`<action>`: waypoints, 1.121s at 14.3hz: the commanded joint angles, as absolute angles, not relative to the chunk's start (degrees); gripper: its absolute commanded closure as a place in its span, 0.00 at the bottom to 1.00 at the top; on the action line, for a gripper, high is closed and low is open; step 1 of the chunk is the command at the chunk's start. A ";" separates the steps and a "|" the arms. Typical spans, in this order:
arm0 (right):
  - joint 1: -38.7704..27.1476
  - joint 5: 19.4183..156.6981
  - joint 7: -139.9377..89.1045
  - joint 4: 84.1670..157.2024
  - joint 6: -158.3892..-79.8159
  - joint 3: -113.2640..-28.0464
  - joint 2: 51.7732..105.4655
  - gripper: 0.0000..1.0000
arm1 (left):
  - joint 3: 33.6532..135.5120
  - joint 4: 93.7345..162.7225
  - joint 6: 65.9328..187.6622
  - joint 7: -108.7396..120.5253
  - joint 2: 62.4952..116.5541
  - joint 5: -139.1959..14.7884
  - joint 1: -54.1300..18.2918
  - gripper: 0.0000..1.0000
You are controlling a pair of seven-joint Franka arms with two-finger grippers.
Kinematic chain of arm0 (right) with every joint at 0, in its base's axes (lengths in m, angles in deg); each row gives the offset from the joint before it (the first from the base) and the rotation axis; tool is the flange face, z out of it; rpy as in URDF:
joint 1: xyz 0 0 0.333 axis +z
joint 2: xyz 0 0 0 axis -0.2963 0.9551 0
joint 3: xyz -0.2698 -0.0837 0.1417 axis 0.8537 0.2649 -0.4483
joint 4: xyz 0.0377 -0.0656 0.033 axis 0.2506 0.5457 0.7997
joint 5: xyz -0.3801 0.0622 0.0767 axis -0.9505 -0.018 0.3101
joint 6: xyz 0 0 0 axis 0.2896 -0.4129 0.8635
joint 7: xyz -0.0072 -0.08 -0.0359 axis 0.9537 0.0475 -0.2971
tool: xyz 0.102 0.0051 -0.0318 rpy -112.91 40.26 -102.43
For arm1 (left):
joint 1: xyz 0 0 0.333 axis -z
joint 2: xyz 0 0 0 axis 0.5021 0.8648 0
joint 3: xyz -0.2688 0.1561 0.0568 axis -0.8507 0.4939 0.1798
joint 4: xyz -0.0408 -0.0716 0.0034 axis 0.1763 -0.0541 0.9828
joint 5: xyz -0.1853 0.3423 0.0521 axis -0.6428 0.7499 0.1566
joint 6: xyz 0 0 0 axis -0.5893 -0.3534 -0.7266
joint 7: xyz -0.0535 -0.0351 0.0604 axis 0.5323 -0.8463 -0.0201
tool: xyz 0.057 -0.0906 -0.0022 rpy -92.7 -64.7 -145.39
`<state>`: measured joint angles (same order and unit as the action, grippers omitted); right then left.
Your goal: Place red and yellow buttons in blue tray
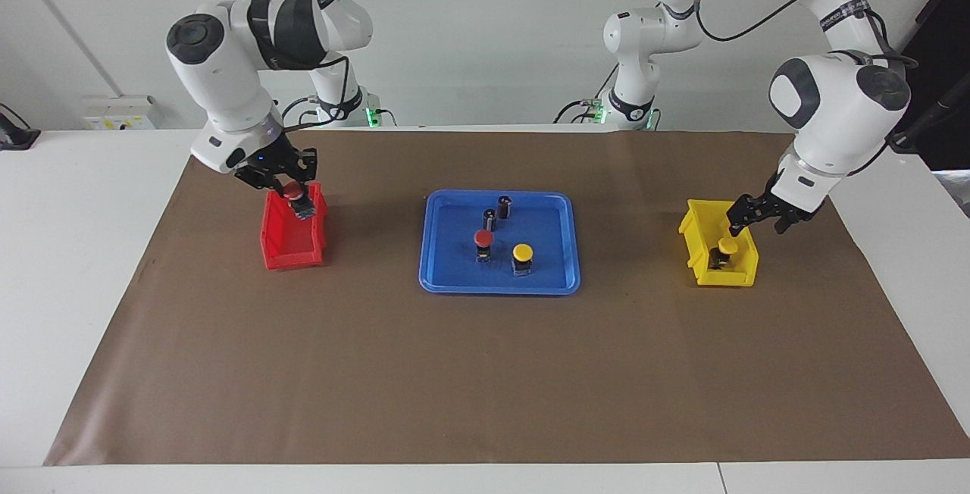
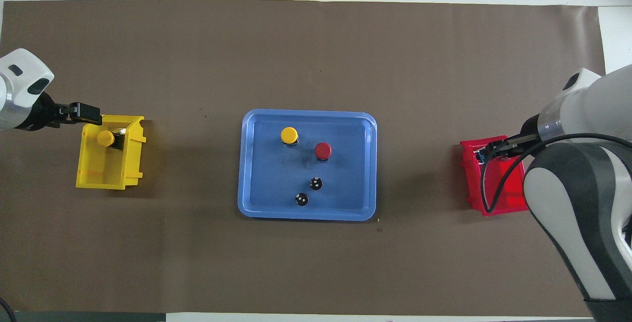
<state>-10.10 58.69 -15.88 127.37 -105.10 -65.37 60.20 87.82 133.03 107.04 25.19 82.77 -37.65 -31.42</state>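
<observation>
The blue tray (image 1: 496,287) (image 2: 306,216) lies mid-table. In it stand one red button (image 1: 483,240) (image 2: 323,150) and one yellow button (image 1: 522,254) (image 2: 289,135). My right gripper (image 1: 292,192) (image 2: 486,153) is shut on a second red button (image 1: 292,190), held tilted over the red bin (image 1: 292,251) (image 2: 498,198). The overhead view mostly hides this button. A second yellow button (image 1: 727,246) (image 2: 105,138) lies on its side in the yellow bin (image 1: 720,274) (image 2: 106,174). My left gripper (image 1: 758,223) (image 2: 91,114) is open just above it, not holding it.
Two dark capless cylinders (image 1: 505,206) (image 2: 316,183) stand in the tray, nearer to the robots than the buttons. The red bin sits at the right arm's end of the brown mat (image 1: 485,388), the yellow bin at the left arm's end.
</observation>
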 commanded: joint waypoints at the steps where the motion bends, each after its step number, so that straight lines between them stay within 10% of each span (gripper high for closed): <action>1: -3.64 59.40 -3.93 121.44 -107.73 -65.48 65.55 0.80 | 87.52 137.23 111.28 25.20 81.84 -37.15 -31.63 0.15; 16: 8.43 62.13 10.53 130.66 -129.56 -65.74 73.56 0.80 | 87.52 143.04 119.90 23.53 82.80 -37.15 -31.54 0.24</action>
<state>8.13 61.28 10.19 130.07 -127.49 -65.76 73.05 87.75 141.22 117.46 24.61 83.27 -37.65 -31.41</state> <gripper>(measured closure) 0.581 0.238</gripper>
